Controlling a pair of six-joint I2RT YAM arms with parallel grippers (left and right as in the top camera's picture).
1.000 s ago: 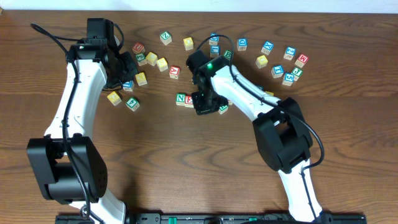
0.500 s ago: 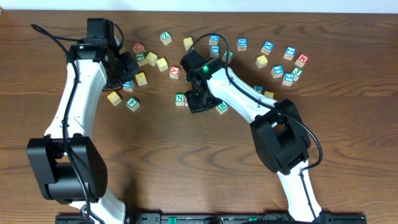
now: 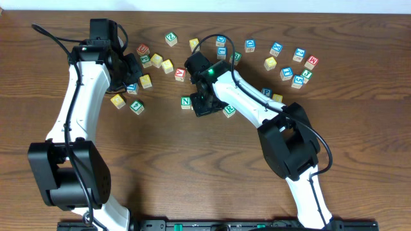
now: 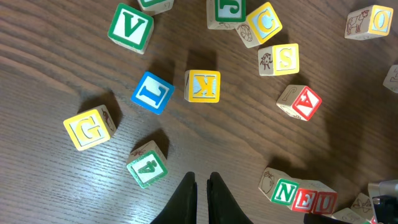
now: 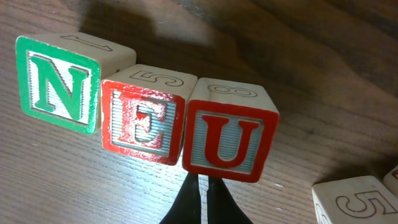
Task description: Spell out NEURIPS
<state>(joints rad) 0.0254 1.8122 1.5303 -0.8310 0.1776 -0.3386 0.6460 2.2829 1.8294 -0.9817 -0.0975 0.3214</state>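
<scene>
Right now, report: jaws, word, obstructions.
Both jaws shut, empty. N, E, U lined up; right jaws at U. Stray cube near row's end.

Cubes [image 5: 143, 121]: pale wood, painted faces scuffed. Table [image 5: 323, 74]: dark grained wood, slight sheen.

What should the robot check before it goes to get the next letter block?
1. The N cube, E cube and U cube stand in that order: ok.
2. These three touch side by side: ok.
3. The right gripper is shut and holds nothing: ok.
4. The left gripper is shut and holds nothing: ok.
5. The R cube is spotted: cannot tell, no R reads clearly in any view.
</scene>
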